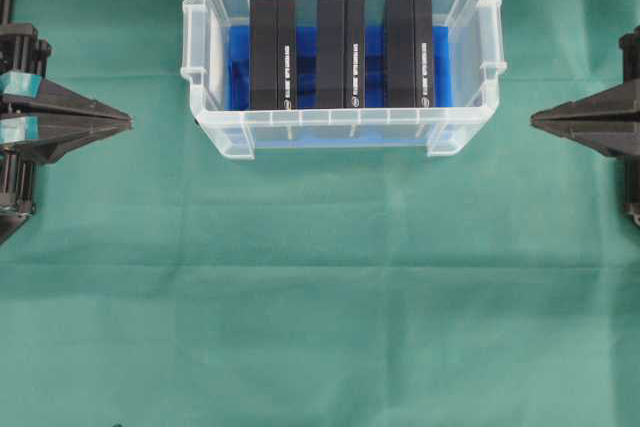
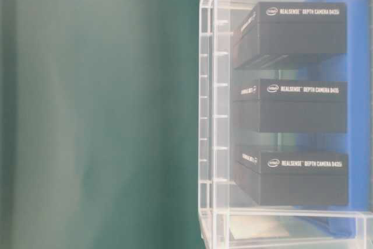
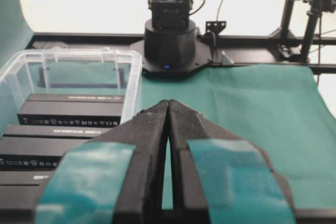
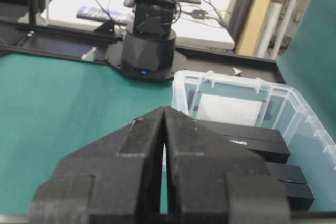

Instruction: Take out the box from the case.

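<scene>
Covering the table, green cloth (image 1: 320, 297), clear case (image 1: 340, 132) holding three black boxes (image 1: 272, 52), both arms' jaws clenched empty.

The left end effector (image 1: 128, 123) sits at the left edge of the overhead view, its tip pointing level toward the middle, jaws pressed together. The right end effector (image 1: 534, 119) mirrors it from the right edge, jaws likewise closed, holding nothing.

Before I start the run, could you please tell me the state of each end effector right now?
Left end effector: closed, holding nothing.
Right end effector: closed, holding nothing.
</scene>
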Robot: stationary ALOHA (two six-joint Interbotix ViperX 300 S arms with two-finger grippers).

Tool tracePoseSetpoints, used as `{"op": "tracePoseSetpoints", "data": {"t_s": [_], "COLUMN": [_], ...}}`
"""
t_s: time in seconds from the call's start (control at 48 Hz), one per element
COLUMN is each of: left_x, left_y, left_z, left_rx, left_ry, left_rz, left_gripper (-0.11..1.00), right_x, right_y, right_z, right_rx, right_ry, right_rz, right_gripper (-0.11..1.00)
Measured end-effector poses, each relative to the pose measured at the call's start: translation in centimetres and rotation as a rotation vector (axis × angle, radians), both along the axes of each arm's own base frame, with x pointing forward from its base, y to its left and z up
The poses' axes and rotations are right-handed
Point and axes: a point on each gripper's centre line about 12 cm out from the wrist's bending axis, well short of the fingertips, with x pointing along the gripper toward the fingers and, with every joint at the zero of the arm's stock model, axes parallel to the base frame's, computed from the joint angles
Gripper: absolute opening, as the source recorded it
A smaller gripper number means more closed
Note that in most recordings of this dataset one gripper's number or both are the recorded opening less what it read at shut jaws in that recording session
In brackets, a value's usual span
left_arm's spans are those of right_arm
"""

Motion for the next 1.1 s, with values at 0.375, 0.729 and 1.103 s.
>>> {"op": "tracePoseSetpoints", "data": {"t_s": [0.375, 0.729, 1.103], "left_x": [0.1, -0.5, -1.1], "left_y": [0.0, 0.0, 0.0], "left_z": [-0.1, 3.7, 10.5], "left_rx": [0.004, -0.005, 0.006], "left_ry": [0.069, 0.041, 0.067], "left_rz": [-0.002, -0.001, 0.004], "left_gripper": [0.02, 0.02, 0.02], "right_x": [0.2, 0.8, 0.6], "right_y": [-0.1, 0.0, 0.0], "right_z": [-0.9, 3.1, 8.9], "right_rx": [0.073, 0.075, 0.073], "right_ry": [0.113, 0.110, 0.090], "right_rz": [-0.005, 0.000, 0.006], "right_gripper": [0.00, 0.00, 0.00]}}
